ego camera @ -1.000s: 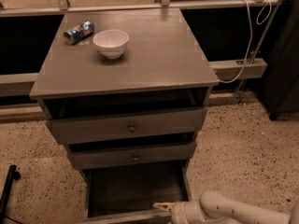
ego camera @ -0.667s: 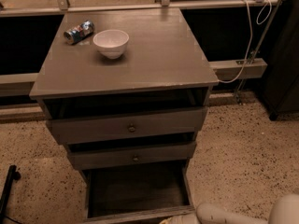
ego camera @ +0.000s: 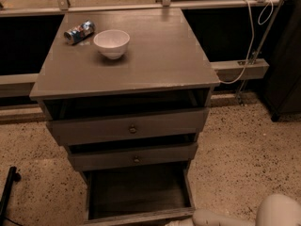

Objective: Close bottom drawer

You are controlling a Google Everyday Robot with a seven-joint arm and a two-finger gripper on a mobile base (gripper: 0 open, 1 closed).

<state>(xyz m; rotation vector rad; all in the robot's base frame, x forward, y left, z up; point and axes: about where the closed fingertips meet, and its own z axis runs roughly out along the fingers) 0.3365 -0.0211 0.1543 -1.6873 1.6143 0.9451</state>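
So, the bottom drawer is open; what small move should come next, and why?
Probably push the gripper forward against the bottom drawer. It stands pulled out, its floor showing, and the gripper is at the picture's lower edge, by the right end of its front.

My arm [ego camera: 278, 211] reaches in low from the bottom right corner, its pale wrist [ego camera: 209, 217] level and pointing left, the gripper [ego camera: 178, 222] barely showing at the bottom edge.
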